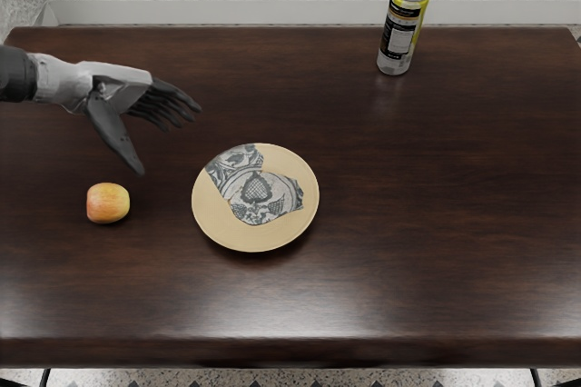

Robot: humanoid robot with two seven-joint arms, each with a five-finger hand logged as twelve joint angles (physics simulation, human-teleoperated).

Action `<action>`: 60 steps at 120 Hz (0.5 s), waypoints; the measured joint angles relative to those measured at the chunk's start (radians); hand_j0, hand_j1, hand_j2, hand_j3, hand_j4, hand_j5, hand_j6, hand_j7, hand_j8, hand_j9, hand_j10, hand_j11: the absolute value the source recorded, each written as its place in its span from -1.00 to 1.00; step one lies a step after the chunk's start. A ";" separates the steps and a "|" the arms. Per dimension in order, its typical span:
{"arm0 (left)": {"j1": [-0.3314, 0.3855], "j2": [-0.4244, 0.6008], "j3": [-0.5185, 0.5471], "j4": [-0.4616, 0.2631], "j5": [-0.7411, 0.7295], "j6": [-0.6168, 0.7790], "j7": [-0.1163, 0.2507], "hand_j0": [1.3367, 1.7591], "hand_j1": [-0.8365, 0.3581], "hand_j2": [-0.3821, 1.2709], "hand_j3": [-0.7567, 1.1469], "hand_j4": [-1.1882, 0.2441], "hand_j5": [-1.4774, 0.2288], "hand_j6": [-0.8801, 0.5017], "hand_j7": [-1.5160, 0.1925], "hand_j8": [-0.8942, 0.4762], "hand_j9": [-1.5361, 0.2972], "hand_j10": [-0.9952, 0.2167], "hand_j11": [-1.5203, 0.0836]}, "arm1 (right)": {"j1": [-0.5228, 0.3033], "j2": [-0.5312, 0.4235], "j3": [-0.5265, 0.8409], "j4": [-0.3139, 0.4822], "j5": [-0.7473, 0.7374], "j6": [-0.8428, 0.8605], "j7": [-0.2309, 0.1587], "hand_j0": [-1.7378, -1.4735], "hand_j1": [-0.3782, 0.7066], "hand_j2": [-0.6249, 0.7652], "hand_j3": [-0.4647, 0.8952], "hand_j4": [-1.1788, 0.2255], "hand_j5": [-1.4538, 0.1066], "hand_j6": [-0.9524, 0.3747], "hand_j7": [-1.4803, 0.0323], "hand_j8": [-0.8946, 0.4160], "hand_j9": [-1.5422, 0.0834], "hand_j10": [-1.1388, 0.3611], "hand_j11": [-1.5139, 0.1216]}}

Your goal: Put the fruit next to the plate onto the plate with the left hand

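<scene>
Left hand, fingers spread and holding nothing, hovers above the round red-yellow apple beside the patterned tan plate, so reaching down to grasp seems next.
</scene>
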 joint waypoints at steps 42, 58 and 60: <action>-0.070 0.075 -0.006 -0.126 0.011 -0.001 0.291 0.52 0.49 -0.48 -0.20 0.31 0.36 -0.09 0.40 -0.06 0.33 0.23 0.50 | 0.003 0.000 0.001 0.002 0.000 0.002 -0.007 -0.40 -0.87 -0.11 -0.32 0.63 0.81 0.39 0.90 0.32 0.84 0.47 0.80; -0.070 0.101 -0.055 -0.257 0.136 -0.001 0.439 0.52 0.49 -0.48 -0.20 0.31 0.35 -0.09 0.40 -0.06 0.33 0.23 0.50 | 0.001 0.000 -0.001 0.006 -0.001 0.003 -0.007 -0.40 -0.87 -0.11 -0.32 0.63 0.81 0.39 0.90 0.32 0.84 0.47 0.80; -0.070 0.101 -0.058 -0.276 0.174 -0.001 0.447 0.52 0.49 -0.48 -0.20 0.31 0.35 -0.09 0.40 -0.06 0.33 0.23 0.49 | 0.001 0.000 -0.001 0.007 -0.001 0.004 -0.007 -0.40 -0.87 -0.11 -0.32 0.63 0.81 0.39 0.90 0.32 0.84 0.47 0.80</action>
